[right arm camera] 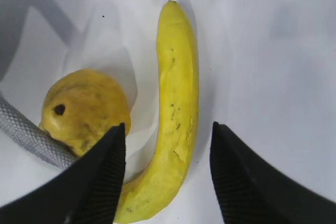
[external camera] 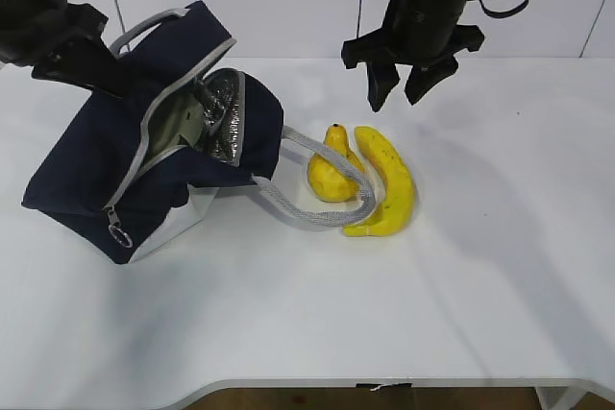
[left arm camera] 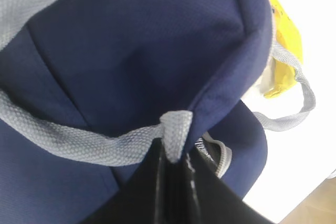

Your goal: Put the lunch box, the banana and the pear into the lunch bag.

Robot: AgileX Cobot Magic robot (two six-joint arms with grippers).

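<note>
Counter (external camera: pixel 500 285): white, bare right; white wall behind.
Obstruction: lunch bag (external camera: pixel 86 170) handle (external camera: pixel 317 208) loops over pear (external camera: pixel 332 180), touching banana (external camera: pixel 389 189).
Left fingers (left arm camera: pixel 176 182): clamped on bag's far handle.
Right fingers (right arm camera: pixel 105 177): apart above banana.

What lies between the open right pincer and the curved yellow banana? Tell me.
Nothing. The right pincer hangs above the curved yellow banana with only bare air between them; the right wrist view shows the banana between its fingers.

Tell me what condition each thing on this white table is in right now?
Navy-blue fabric lunch bag: unzipped, tipped, mouth gaping.
Grey webbing handle: pinched in the left hand.
Curved yellow banana: lying on the table, not gripped.
Lumpy yellow pear: on the table, under a loose handle loop.
Right hand: open above the banana.
</note>
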